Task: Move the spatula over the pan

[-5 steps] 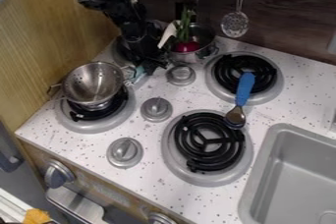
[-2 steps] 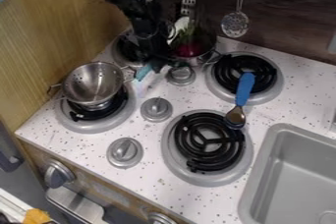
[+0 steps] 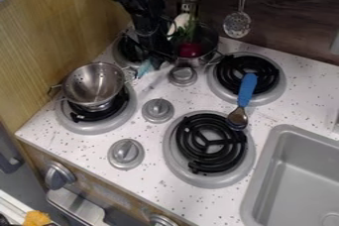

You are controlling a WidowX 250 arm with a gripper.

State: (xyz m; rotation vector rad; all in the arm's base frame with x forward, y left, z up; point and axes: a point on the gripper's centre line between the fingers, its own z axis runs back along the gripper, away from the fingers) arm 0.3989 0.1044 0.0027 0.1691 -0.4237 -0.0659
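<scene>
The black gripper (image 3: 159, 59) hangs low at the back, just left of the silver pan (image 3: 193, 61), which has a dark red vegetable (image 3: 190, 49) with green leaves inside. It is shut on the spatula, which the arm partly hides. The spatula's pale blade (image 3: 180, 24) slants up over the pan's rear left side, and its teal end (image 3: 145, 69) pokes out below the gripper, above the counter. Where the fingers meet the spatula is hidden.
A steel colander (image 3: 94, 84) sits on the front left burner. The blue-handled spoon (image 3: 246, 90) spans the two right burners. Metal knobs (image 3: 158, 110) stand between the burners, the sink (image 3: 298, 180) is at right, and a skimmer (image 3: 237, 24) hangs behind.
Since the first frame, the gripper and spatula have shifted right toward the pan, the pale blade rising. From the middle frame, the gripper has moved back slightly and the teal end sits a little higher.
</scene>
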